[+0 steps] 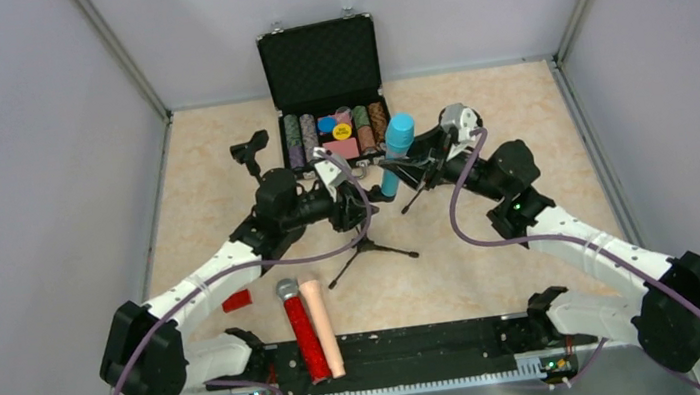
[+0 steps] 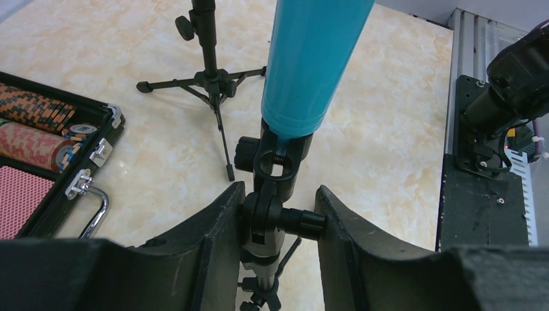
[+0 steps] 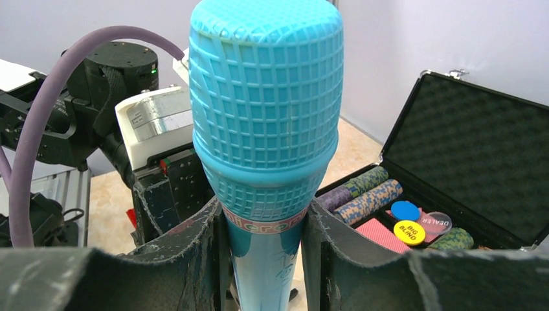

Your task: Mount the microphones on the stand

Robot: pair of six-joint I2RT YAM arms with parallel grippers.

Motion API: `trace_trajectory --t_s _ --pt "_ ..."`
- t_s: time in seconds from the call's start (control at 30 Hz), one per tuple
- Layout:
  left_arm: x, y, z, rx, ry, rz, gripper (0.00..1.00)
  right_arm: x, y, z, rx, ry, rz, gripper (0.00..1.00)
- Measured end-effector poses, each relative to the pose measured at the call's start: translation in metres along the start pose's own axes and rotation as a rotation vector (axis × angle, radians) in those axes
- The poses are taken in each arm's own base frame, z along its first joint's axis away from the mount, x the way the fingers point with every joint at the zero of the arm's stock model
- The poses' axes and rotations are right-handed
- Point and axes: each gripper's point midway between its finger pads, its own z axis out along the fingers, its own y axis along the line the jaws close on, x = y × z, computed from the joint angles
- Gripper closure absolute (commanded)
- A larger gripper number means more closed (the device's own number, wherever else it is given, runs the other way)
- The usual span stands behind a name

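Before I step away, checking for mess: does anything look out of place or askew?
Nothing spilled. The glittery red microphone and plain peach-beige microphone lie with handle ends over the black mounting plate at the near edge.

The light blue microphone point(image 3: 265, 116) is looking like matt plastic with a moulded grid head. Near it, the case point(image 1: 319, 60) is showing dimpled black foam lining.

1. The light blue plastic stick microphone point(image 2: 311, 58) loses its head past the top edge of the left wrist view.
2. In the right wrist view its handle runs off the bottom edge, and the black fingers point(image 3: 194, 259) of the right gripper point(image 3: 264, 208) cover both ends of its printed lettering.
3. From above, the left gripper point(image 1: 352, 205) hides the upper pole of the black tripod stand point(image 1: 369, 247).
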Motion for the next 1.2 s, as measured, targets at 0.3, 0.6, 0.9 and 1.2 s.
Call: trace_trajectory --t_s 0.3,0.6,0.9,1.2 --pt "0.0 0.0 0.009 0.012 -0.032 -0.01 1.0 -0.001 -0.005 0.0 0.024 -0.005 -0.021 1.0" --pt "0.017 -0.002 0.005 0.0 -0.038 0.005 1.0 0.015 -0.003 -0.002 0.012 0.025 0.004 1.0" --pt "0.027 -0.006 -0.003 -0.017 -0.061 0.035 1.0 0.026 0.004 -0.007 0.003 -0.003 0.041 1.0" --pt "0.028 -0.005 -0.003 -0.024 -0.079 0.041 1.0 0.029 0.005 -0.006 0.015 -0.023 0.039 1.0"
